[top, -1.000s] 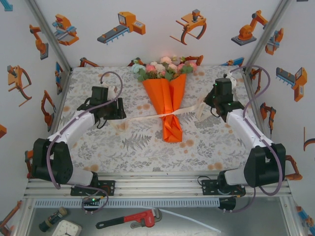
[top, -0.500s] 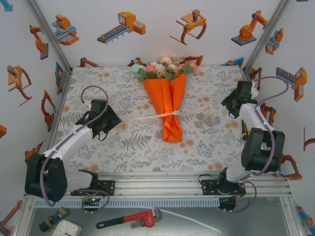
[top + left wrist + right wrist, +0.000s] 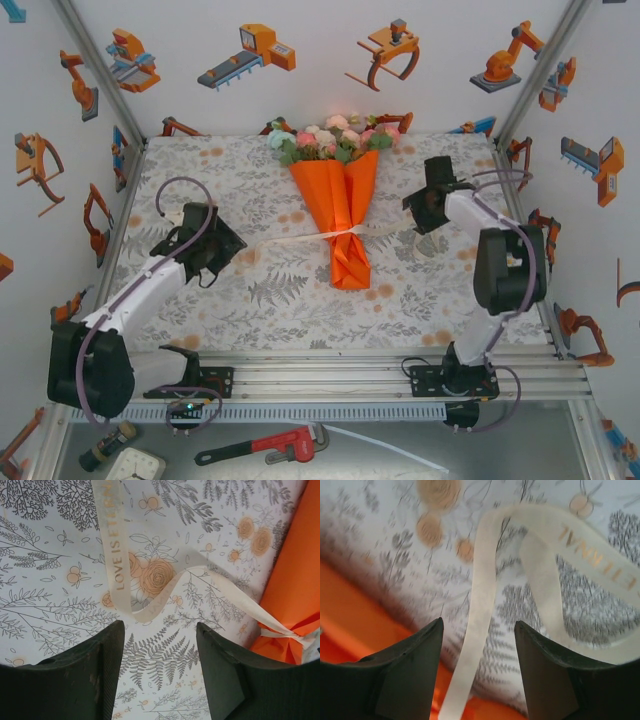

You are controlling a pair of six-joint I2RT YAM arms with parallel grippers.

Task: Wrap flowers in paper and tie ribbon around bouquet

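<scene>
The bouquet [image 3: 340, 215] lies in the middle of the printed cloth, a cone of orange paper [image 3: 335, 190] with the flowers [image 3: 330, 140] at its far end. The cream ribbon [image 3: 350, 233] is knotted round the cone and its tails trail left and right. My left gripper [image 3: 230, 245] stands open just left of the left tail's end, nothing between its fingers. In the left wrist view the ribbon [image 3: 117, 555] curls ahead of the left gripper [image 3: 160, 630] toward the knot on the paper [image 3: 295, 580]. My right gripper [image 3: 415, 218] is open over the right tail; the loose ribbon [image 3: 482, 610] runs under the right gripper [image 3: 479, 627].
A floral cloth [image 3: 200, 300] covers the table. Metal posts and printed walls close in the left, right and back sides. An aluminium rail [image 3: 320, 375] runs along the near edge, with a red wrench [image 3: 265, 445] below it.
My right gripper opened and let the ribbon tail drop, swung out to the right edge, then came back toward the bouquet. My left gripper drew back a little to the left.
</scene>
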